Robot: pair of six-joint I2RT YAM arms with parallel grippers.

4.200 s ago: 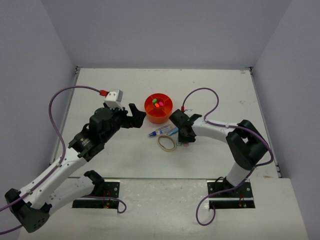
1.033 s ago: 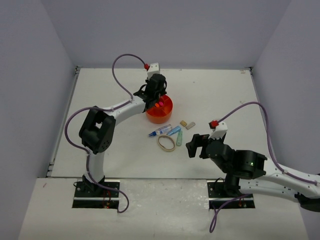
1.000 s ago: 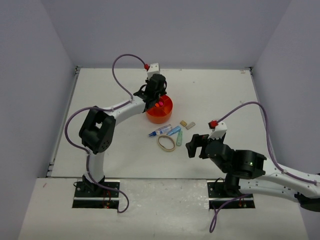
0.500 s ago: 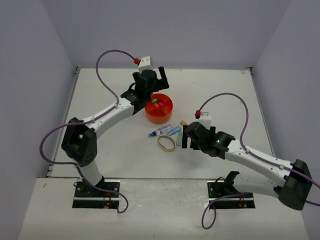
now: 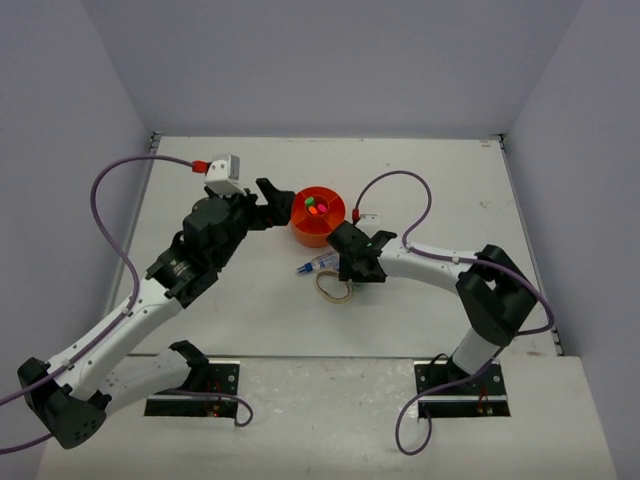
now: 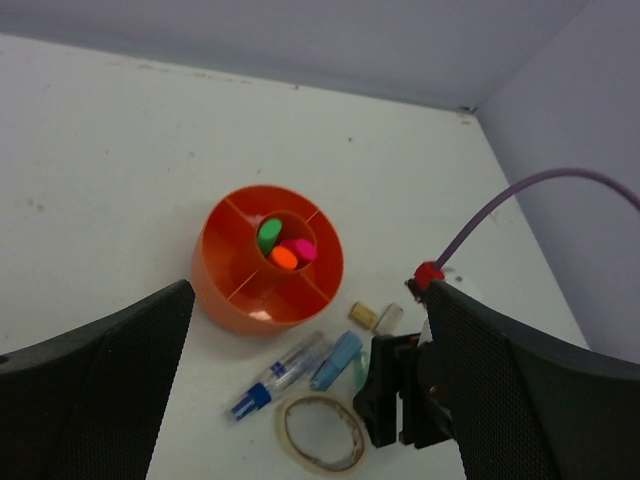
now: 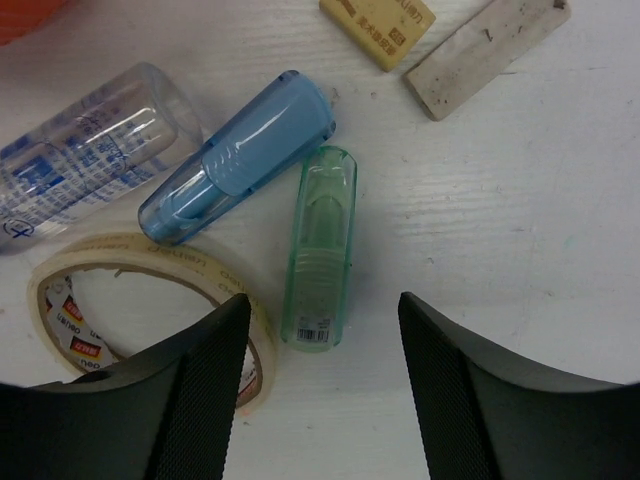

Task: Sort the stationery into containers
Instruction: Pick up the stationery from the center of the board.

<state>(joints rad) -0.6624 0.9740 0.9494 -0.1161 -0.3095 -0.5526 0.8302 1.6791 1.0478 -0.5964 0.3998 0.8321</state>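
Green marker (image 7: 318, 250) lies under the right claw (image 7: 320, 310), fingers spread (left claw (image 6: 308, 300) released too).

Orange organizer (image 6: 225, 287) holds three highlighters (image 6: 285, 256) in its centre cup; pen (image 6: 282, 371), markers (image 7: 240, 158), ring (image 7: 160, 252) and blocks (image 7: 378, 22) lie at five o'clock.
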